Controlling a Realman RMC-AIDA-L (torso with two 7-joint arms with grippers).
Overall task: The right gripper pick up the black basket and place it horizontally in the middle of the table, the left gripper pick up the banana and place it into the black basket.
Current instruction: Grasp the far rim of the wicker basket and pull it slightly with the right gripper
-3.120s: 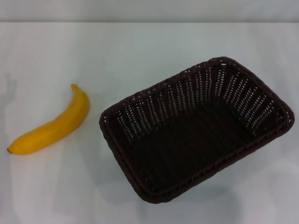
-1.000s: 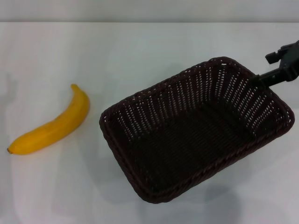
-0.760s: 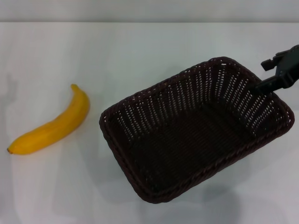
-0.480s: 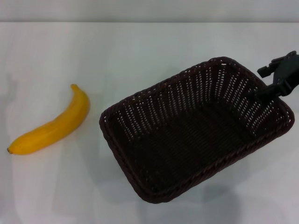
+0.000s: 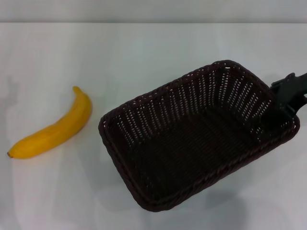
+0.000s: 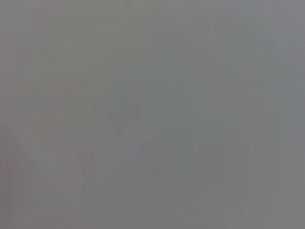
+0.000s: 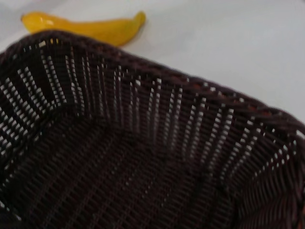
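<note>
The black basket (image 5: 192, 143) lies at an angle on the white table (image 5: 144, 48), right of centre, and it is empty. My right gripper (image 5: 287, 99) shows only partly at the basket's right-hand short rim, at the edge of the head view, touching or straddling that rim. The right wrist view looks down into the basket (image 7: 143, 157) from close up. The banana (image 5: 53, 129) lies on the table well left of the basket, apart from it, and shows beyond the basket's far rim as the banana (image 7: 86, 26). The left gripper is out of view.
The table's far edge (image 5: 153, 22) runs along the top of the head view. The left wrist view shows only a featureless grey surface.
My right gripper came in from the right and dropped to the basket's right rim. The basket has shifted slightly to the left. The banana has not moved.
</note>
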